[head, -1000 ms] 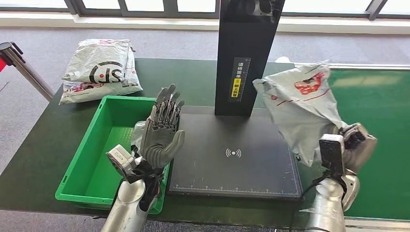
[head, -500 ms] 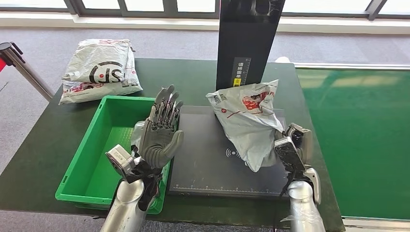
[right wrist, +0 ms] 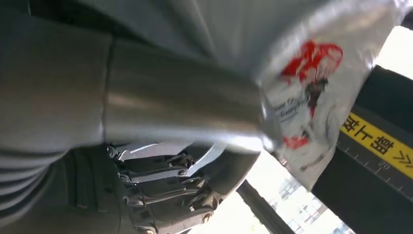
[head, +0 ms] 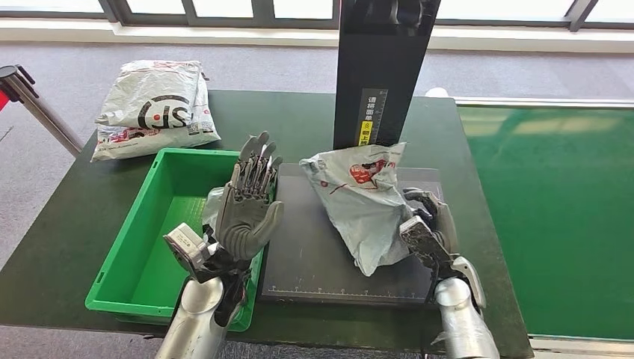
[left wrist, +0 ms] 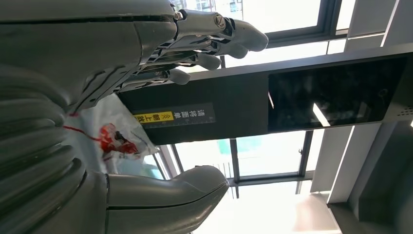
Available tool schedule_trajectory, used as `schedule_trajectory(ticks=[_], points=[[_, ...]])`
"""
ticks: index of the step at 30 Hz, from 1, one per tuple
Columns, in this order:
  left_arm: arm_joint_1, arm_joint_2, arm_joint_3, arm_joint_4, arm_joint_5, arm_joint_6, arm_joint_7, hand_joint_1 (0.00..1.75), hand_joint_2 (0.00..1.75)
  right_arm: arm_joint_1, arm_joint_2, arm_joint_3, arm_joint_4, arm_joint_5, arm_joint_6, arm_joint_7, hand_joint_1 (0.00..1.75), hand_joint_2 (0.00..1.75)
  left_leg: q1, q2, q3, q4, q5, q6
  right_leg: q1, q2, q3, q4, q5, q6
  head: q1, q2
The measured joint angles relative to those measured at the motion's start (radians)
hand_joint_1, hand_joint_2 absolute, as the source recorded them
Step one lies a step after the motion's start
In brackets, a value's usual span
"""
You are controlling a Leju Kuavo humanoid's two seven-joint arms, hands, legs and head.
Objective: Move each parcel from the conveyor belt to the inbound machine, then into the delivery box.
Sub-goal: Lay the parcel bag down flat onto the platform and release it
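Parcels number at least three in our head view: a grey-white one with red print [head: 359, 202] lies tilted on the black scanning plate of the inbound machine [head: 314, 254], just at the foot of its black upright column [head: 381, 75], and two stacked parcels, the upper with a dark round logo [head: 153, 108], rest at ten o'clock on the dark green table [head: 60, 224], well apart from the first. Our right hand [head: 426, 224] is letting go of the first parcel at its four o'clock corner, fingers opening. Our left hand [head: 250, 206] stands upright with palm showing and fingers apart, holding nothing, over the near right rim of the one green delivery box [head: 127, 254], which sits at nine o'clock, just beside the plate. The column blocks the way at twelve o'clock; the left hand stands between parcel and box. Bare plate shows at six and eight o'clock of the first parcel. At three o'clock lies the green conveyor belt [head: 561, 209]; a barrier post [head: 30, 97] leans at the far left, off the table. From our left wrist, we see the left hand's fingers [left wrist: 219, 34] spread with nothing between them and the thumb, the column's yellow label [left wrist: 170, 117] beyond, and the red-printed parcel [left wrist: 107, 136] beside the palm. From our right wrist, the parcel [right wrist: 302, 97] drapes over the thumb [right wrist: 180, 117], with the darker fingers [right wrist: 165, 190] opening on its other side and the yellow label [right wrist: 375, 141] close behind.
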Motion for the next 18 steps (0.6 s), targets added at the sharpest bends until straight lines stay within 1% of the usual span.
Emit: schedule_trajectory(ticks=[18], points=[[-0.002,0.000,0.000,0.016,0.006,0.001,0.000,0.00,1.75,-0.017,-0.016,0.021,0.044,-0.016,0.033,-0.019,0.00,0.00,0.000,0.000,0.000,0.000,0.000,0.000,0.000,0.000,0.000,0.000,0.000,0.000,0.000,0.000]])
